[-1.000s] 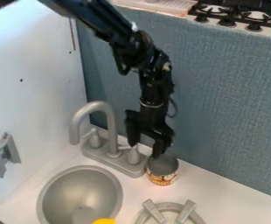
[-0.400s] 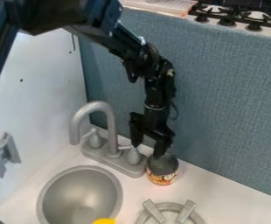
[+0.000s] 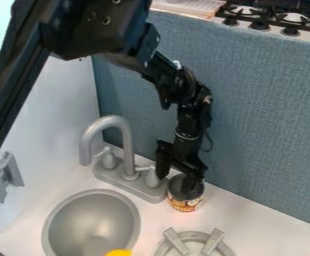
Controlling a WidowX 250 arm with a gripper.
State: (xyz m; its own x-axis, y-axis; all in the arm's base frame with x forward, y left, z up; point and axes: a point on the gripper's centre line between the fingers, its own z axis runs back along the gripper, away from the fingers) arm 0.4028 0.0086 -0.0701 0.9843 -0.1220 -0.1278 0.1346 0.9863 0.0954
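My pincer [image 3: 177, 176] is spread, 1 finger at the mouth of the open can [image 3: 185, 204], in or over, can't tell; other nr the tap [image 3: 128, 150]. Can's upright on white counter [image 3: 258, 220]. Then rnd sink [image 3: 137, 217]; furthest, stove [image 3: 273, 28] beyond blue panel [image 3: 271, 110].

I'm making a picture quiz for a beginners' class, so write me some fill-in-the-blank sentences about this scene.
The end effector, with a fingertip over the can, has ____ fingers.
The small thing at the view's bottom edge is coloured ____.
The stove is in the view's upper ____ corner.
The outline of the sink is ____, with no corners.

Missing words: two; yellow; right; round.
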